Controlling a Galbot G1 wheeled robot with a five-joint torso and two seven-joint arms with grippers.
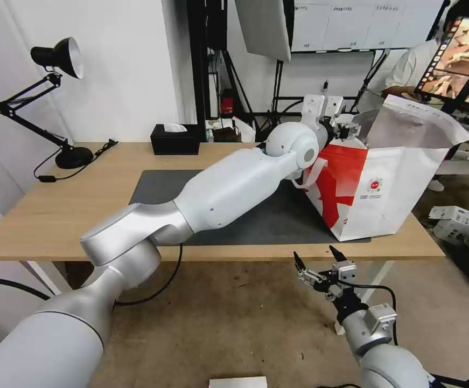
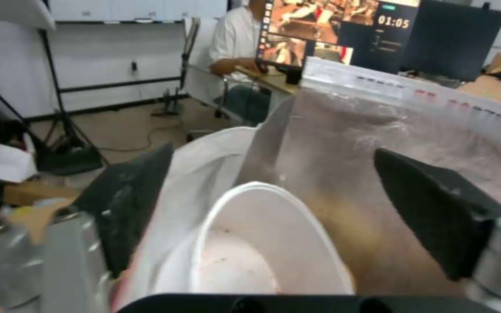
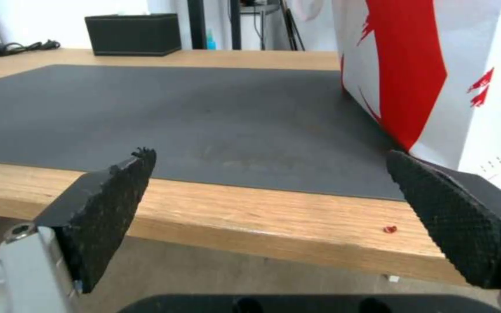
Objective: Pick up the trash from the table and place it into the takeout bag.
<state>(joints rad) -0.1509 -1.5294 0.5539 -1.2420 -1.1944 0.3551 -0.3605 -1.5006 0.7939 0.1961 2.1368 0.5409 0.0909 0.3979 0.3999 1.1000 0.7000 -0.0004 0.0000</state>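
Head camera overlooks the table [image 1: 56, 215]; both wrist cameras sit close, sharing the takeout bag [image 1: 385, 188].

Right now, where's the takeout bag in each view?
Head view: takeout bag at the table's right end, left gripper at its mouth.
Left wrist view: its foil lining behind the open fingers.
Right wrist view: red-printed side.
Shared landmark: the grey mat.

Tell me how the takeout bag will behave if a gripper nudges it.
The takeout bag would probably flex rather than resist: its foil-lined top flap already sags unevenly. It may tip, since it stands tall and leaning near the table edge. The bowl inside, below the open left gripper, adds some weight high up, which likely makes it a little less steady.
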